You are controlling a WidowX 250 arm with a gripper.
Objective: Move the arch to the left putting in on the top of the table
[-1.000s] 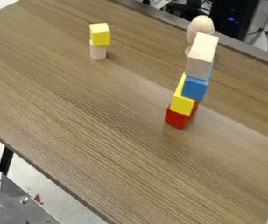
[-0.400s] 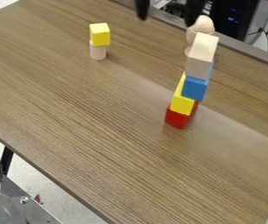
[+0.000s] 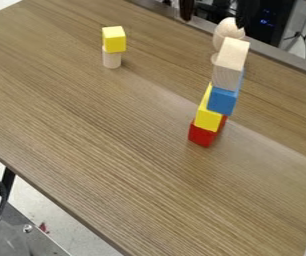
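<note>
Pincer (image 3: 217, 17) hangs with its two fingers spread wide and nothing between them. Nearest to it is the egg-shaped wooden piece (image 3: 228, 30), low beneath the gap and close by one fingertip in the view.

A little farther out, on the camera side of the pincer, the plain wooden block (image 3: 231, 56) caps the leaning-looking tower. No curved cut-out can be made out on any piece, so which one is the arch cannot be told for sure; this top block seems the likeliest. Its long axis runs away from the pincer toward the camera, slightly aslant, while the fingers stand apart roughly across that line. The coming move turns on this: the pincer probably has to come forward over the block and close on its long sides, with little turning.

Below that block, and farther from the pincer, come the blue block (image 3: 222, 101), the yellow block (image 3: 208, 117) and the red block (image 3: 202, 136) at the foot, on the table (image 3: 109, 155). A low grip could drag these along. Well off to one side of the pincer, a yellow cube (image 3: 114, 39) sits upon a wooden cylinder (image 3: 111, 59).
</note>
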